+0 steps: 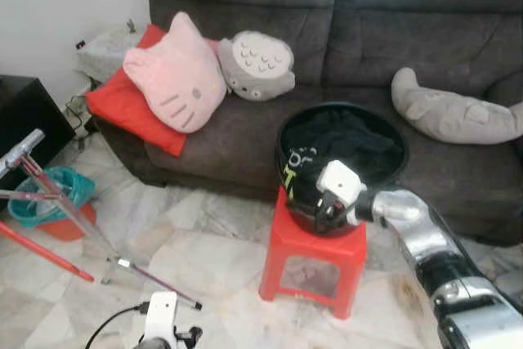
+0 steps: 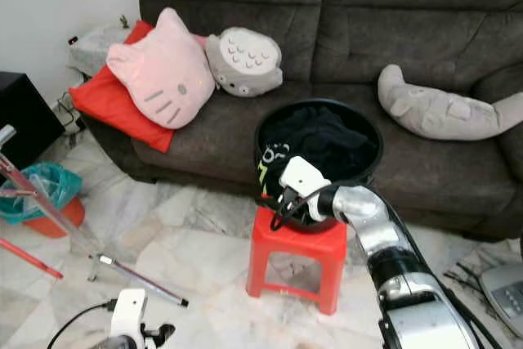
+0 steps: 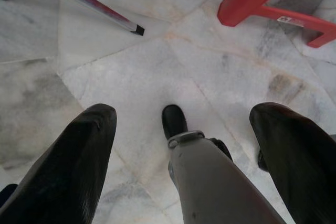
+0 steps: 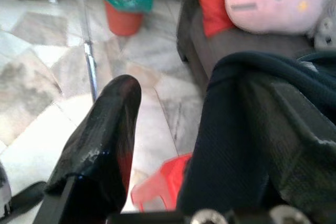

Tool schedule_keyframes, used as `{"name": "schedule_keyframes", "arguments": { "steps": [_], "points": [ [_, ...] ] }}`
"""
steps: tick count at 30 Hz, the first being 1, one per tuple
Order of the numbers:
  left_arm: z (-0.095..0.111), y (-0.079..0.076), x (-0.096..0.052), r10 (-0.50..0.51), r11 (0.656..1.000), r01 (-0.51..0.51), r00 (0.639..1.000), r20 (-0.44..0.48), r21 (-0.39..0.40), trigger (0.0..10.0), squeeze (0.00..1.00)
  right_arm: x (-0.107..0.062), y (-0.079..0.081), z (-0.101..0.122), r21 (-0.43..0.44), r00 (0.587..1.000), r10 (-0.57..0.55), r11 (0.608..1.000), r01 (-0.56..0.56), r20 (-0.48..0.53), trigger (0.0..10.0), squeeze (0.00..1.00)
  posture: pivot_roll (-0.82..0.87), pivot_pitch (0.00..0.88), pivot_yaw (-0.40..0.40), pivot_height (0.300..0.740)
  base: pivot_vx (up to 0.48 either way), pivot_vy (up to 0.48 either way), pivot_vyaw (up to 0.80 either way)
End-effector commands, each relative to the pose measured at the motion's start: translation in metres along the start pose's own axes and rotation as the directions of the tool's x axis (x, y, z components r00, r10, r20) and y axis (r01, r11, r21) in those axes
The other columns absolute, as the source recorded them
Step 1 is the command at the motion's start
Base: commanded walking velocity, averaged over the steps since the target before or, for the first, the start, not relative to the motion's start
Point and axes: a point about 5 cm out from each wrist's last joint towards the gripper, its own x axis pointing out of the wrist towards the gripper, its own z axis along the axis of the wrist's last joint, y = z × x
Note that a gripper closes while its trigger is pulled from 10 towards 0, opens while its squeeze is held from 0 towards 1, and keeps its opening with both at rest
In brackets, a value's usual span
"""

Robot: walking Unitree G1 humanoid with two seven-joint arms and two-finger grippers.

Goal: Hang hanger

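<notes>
Right tool (image 1: 325, 212), spread wide astride the basket (image 1: 343, 106) at its 6 o'clock rim, may snag the clothes (image 1: 347, 140) that I judge hide the hanger, tipping the basket off the stool (image 1: 310, 244)

Silver right arm (image 1: 425, 239), white wrist block, black-fingered right pincer (image 1: 325, 212)
</notes>
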Motion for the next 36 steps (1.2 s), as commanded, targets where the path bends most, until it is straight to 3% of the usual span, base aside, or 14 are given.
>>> {"name": "schedule_keyframes", "arguments": {
  "steps": [1, 4, 8, 15, 17, 21, 24, 25, 26, 27, 28, 36],
  "points": [
    [-0.002, 0.0, 0.0, -0.004, 1.0, 0.004, 1.0, -0.014, 0.024, 10.0, 0.0, -0.002, 0.003, 0.004, -0.007, 1.0, 0.013, 1.0, -0.013, 0.01, 10.0, 0.0, -0.13, 0.012, 0.064, 0.74, 0.0, 0.0, 0.0],
    [-0.001, -0.004, 0.001, -0.007, 1.0, 0.007, 1.0, -0.013, 0.023, 10.0, 0.0, -0.006, 0.008, 0.0, 0.017, 1.0, -0.006, 1.0, 0.006, 0.006, 10.0, 0.0, -0.13, 0.012, 0.062, 0.74, 0.0, 0.0, 0.0],
    [0.002, -0.009, 0.002, -0.014, 0.999, 0.014, 1.0, -0.011, 0.035, 10.0, 0.0, -0.009, 0.019, -0.01, 0.122, 0.997, -0.065, 0.991, 0.061, 0.033, 10.0, 0.0, -0.13, 0.009, 0.058, 0.74, 0.0, 0.0, 0.0],
    [0.001, -0.007, 0.001, -0.002, 0.999, 0.003, 1.0, -0.011, 0.032, 10.0, 0.0, -0.012, 0.031, -0.036, 0.238, 0.979, -0.185, 0.951, 0.199, -0.081, 10.0, 0.0, -0.13, 0.009, 0.055, 0.74, 0.0, 0.0, 0.0],
    [-0.005, 0.0, -0.001, 0.004, 1.0, -0.004, 1.0, -0.015, 0.029, 10.0, 0.0, -0.014, 0.031, -0.042, 0.284, 0.954, -0.279, 0.911, 0.299, -0.109, 10.0, 0.0, -0.13, 0.009, 0.05, 0.74, 0.0, 0.0, 0.0],
    [-0.008, 0.004, -0.002, 0.009, 1.0, -0.008, 1.0, -0.014, 0.028, 10.0, 0.0, -0.019, 0.027, -0.05, 0.408, 0.882, -0.452, 0.786, 0.464, -0.134, 10.0, 0.0, -0.13, 0.007, 0.049, 0.74, 0.0, 0.0, 0.0],
    [-0.008, 0.004, -0.002, 0.009, 1.0, -0.008, 1.0, -0.014, 0.028, 10.0, 0.0, -0.019, 0.027, -0.05, 0.408, 0.882, -0.452, 0.786, 0.464, -0.134, 10.0, 0.0, -0.13, 0.007, 0.049, 0.74, 0.0, 0.0, 0.0],
    [-0.008, 0.004, -0.002, 0.009, 1.0, -0.009, 1.0, -0.013, 0.028, 10.0, 0.0, -0.019, 0.027, -0.051, 0.427, 0.865, -0.48, 0.758, 0.492, -0.145, 10.0, 0.0, -0.13, 0.007, 0.049, 0.74, 0.0, 0.0, 0.0],
    [-0.008, 0.004, -0.002, 0.009, 1.0, -0.009, 1.0, -0.013, 0.028, 10.0, 0.0, -0.019, 0.027, -0.051, 0.427, 0.865, -0.48, 0.758, 0.492, -0.145, 10.0, 0.0, -0.13, 0.007, 0.049, 0.74, 0.0, 0.0, 0.0],
    [-0.005, 0.004, -0.002, 0.015, 0.999, -0.015, 1.0, -0.006, 0.032, 10.0, 0.0, -0.024, 0.031, -0.059, 0.53, 0.815, -0.558, 0.65, 0.546, -0.155, 10.0, 0.0, -0.13, 0.01, 0.051, 0.74, 0.0, 0.0, 0.0],
    [-0.003, 0.004, -0.001, 0.018, 0.999, -0.018, 1.0, -0.002, 0.035, 10.0, 0.0, -0.025, 0.034, -0.065, 0.571, 0.796, -0.581, 0.601, 0.559, -0.169, 10.0, 0.0, -0.13, 0.009, 0.052, 0.74, 0.0, 0.0, 0.0],
    [-0.001, 0.003, -0.001, 0.018, 0.999, -0.018, 1.0, 0.003, 0.039, 10.0, 0.0, -0.021, 0.041, -0.075, 0.617, 0.806, -0.56, 0.571, 0.542, -0.19, 10.0, 0.0, -0.12, 0.009, 0.053, 0.74, 0.0, 0.0, 0.0]
  ]
}}
